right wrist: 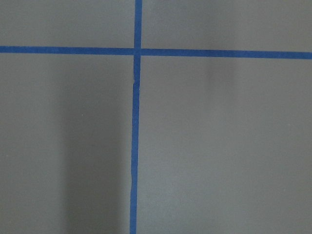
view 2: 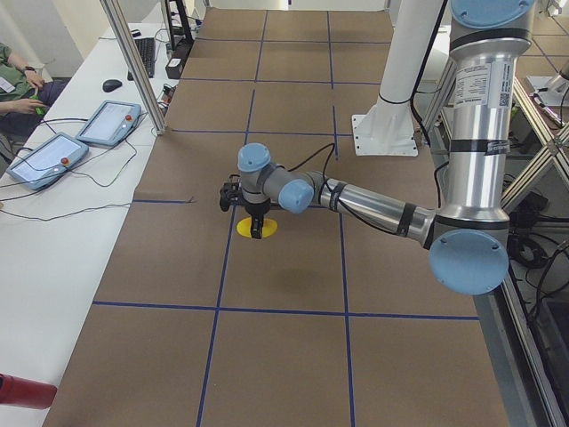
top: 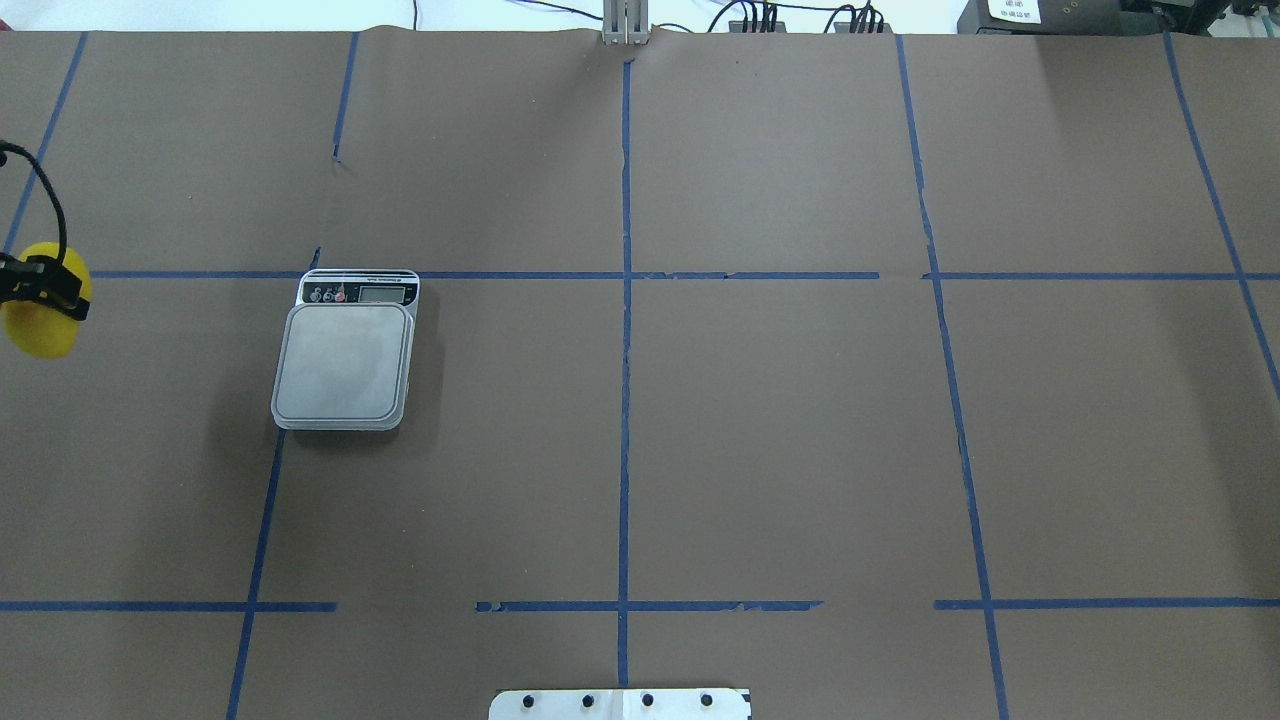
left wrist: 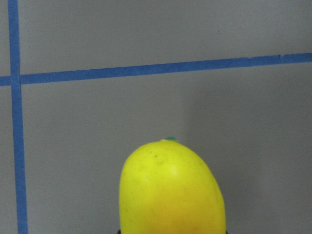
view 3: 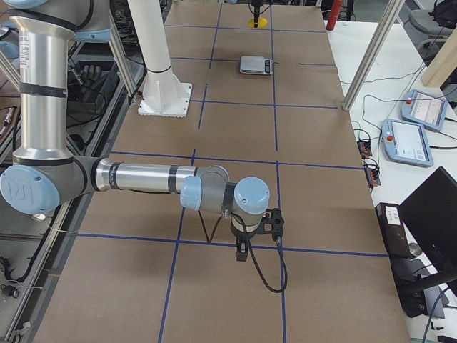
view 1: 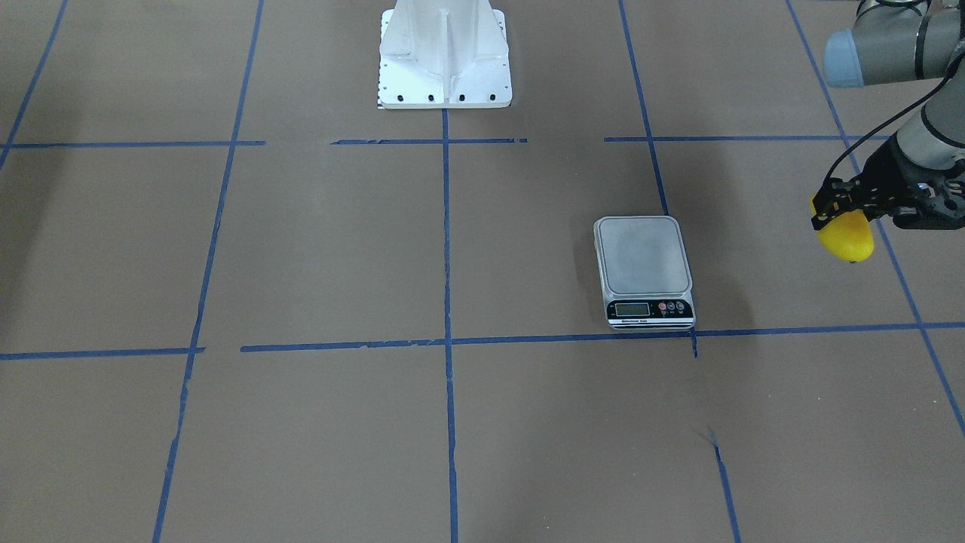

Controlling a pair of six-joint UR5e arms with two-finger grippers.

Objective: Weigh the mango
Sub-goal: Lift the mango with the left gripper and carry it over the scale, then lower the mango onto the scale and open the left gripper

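The yellow mango [view 1: 846,236] is held in my left gripper [view 1: 829,215], which is shut on it near the table's left end. It also shows in the overhead view [top: 38,325] and fills the bottom of the left wrist view [left wrist: 170,192]. A shadow on the table below it suggests it hangs above the surface. The grey kitchen scale [view 1: 642,264] lies on the table, apart from the mango, with its platform bare [top: 345,362]. My right gripper [view 3: 243,250] shows only in the exterior right view, well above the table. I cannot tell whether it is open or shut.
The table is brown paper with blue tape lines [top: 625,300]. The white robot base [view 1: 445,68] stands at the table's robot side. Operator pendants [view 2: 80,142] and cables lie on a side table past the far edge.
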